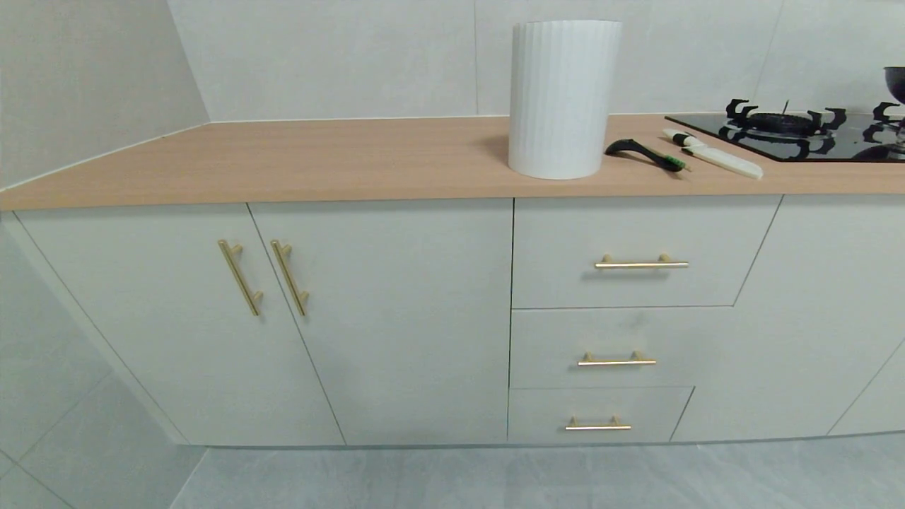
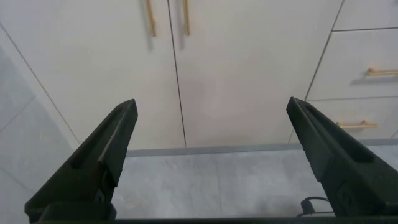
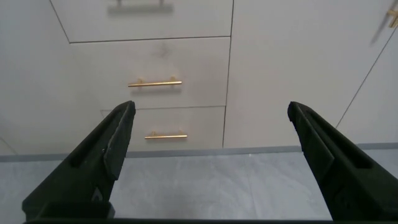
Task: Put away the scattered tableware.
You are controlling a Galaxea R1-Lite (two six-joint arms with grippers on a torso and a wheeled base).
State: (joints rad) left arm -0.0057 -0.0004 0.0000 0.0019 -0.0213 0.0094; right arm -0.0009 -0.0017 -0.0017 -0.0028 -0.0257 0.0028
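Our head camera looks down over the tabletop (image 1: 318,159), our wrist cameras low, facing the same cabinet doors (image 2: 249,74) and drawers (image 3: 186,62).

Countertop (image 1: 318,159) with cylinder (image 1: 563,99), peeler (image 1: 643,154), knife (image 1: 714,157)

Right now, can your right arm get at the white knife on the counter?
Probably not yet. The right claw hangs open down by the lower drawers, while the knife lies on the counter above. Nothing covers it, so lifting the arm should do.

Container (image 1: 563,99) white and ribbed, peeler (image 1: 640,150) black with green, knife (image 1: 715,156) cream — countertop (image 1: 318,159) wood-grained tan.
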